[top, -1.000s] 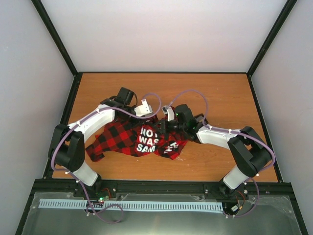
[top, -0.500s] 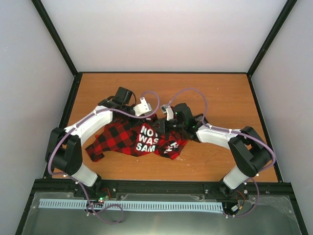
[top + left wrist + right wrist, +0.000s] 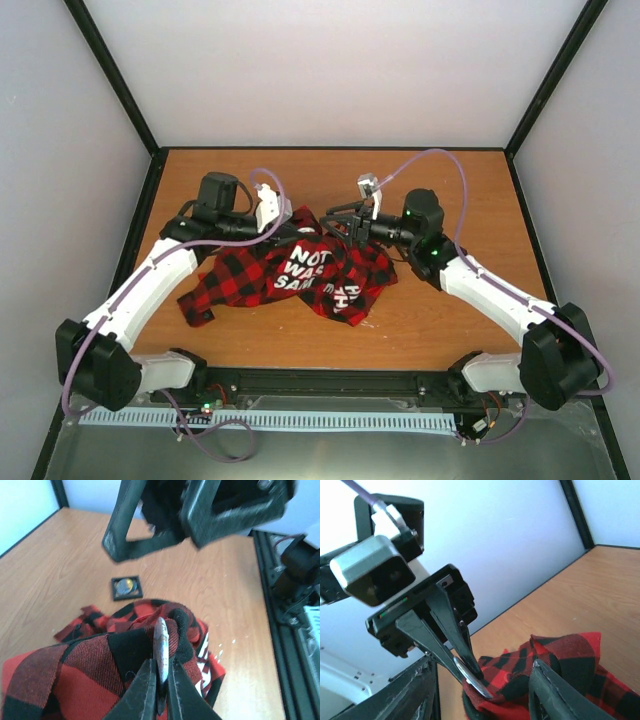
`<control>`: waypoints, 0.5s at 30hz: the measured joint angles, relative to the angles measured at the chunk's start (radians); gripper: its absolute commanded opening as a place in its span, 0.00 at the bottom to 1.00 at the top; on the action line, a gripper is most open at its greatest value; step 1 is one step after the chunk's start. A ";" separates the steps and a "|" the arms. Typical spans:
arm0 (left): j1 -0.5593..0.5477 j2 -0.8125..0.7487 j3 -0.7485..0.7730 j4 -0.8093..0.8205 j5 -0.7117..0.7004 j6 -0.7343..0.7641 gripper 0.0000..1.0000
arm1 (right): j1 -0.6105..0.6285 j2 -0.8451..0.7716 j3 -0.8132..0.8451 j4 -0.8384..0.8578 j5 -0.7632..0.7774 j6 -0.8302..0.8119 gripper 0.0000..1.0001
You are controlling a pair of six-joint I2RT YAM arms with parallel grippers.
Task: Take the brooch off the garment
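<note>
The garment (image 3: 300, 272), a red-and-black checked shirt with white letters, lies mid-table with one fold lifted. In the left wrist view my left gripper (image 3: 160, 667) is shut on the brooch (image 3: 161, 647), a thin silvery disc seen edge-on against the raised fold of the garment (image 3: 75, 670). In the right wrist view my right gripper (image 3: 482, 680) is open, its fingers (image 3: 547, 690) on either side of the fold of the garment (image 3: 555, 660). There the left gripper pinches the brooch (image 3: 470, 676) just in front. In the top view the left gripper (image 3: 297, 222) and the right gripper (image 3: 342, 226) meet over the garment's far edge.
A small black square holder with a shiny round piece (image 3: 125, 587) lies on the wooden table (image 3: 460, 190) beyond the garment. Black frame rails (image 3: 330, 150) and grey walls edge the table.
Both arms have stretched out and their wrists have risen. The garment's far fold has been pulled up and back, and the white letters now sit tilted.
</note>
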 measured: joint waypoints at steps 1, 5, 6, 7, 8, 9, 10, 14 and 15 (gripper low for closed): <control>0.000 -0.010 0.001 0.007 0.018 -0.011 0.01 | 0.000 0.000 0.001 0.015 -0.022 -0.004 0.52; 0.001 -0.048 0.002 0.039 0.100 -0.062 0.01 | 0.000 -0.007 -0.020 0.082 -0.103 -0.013 0.53; 0.001 -0.056 0.002 0.047 0.118 -0.074 0.01 | 0.000 -0.011 -0.027 0.096 -0.120 -0.014 0.53; 0.001 -0.064 0.002 0.058 0.135 -0.085 0.01 | 0.000 -0.013 -0.033 0.110 -0.138 -0.015 0.53; 0.001 -0.071 0.002 0.068 0.148 -0.094 0.01 | 0.000 -0.013 -0.035 0.121 -0.158 -0.016 0.52; 0.002 -0.077 0.000 0.081 0.162 -0.105 0.01 | 0.001 -0.012 -0.035 0.130 -0.174 -0.017 0.52; 0.002 -0.085 0.000 0.093 0.177 -0.117 0.01 | 0.003 -0.012 -0.035 0.138 -0.188 -0.018 0.51; 0.002 -0.093 -0.002 0.126 0.213 -0.154 0.01 | 0.021 -0.006 -0.035 0.166 -0.224 -0.025 0.42; 0.002 -0.093 -0.005 0.133 0.219 -0.163 0.01 | 0.027 0.000 -0.035 0.170 -0.230 -0.026 0.38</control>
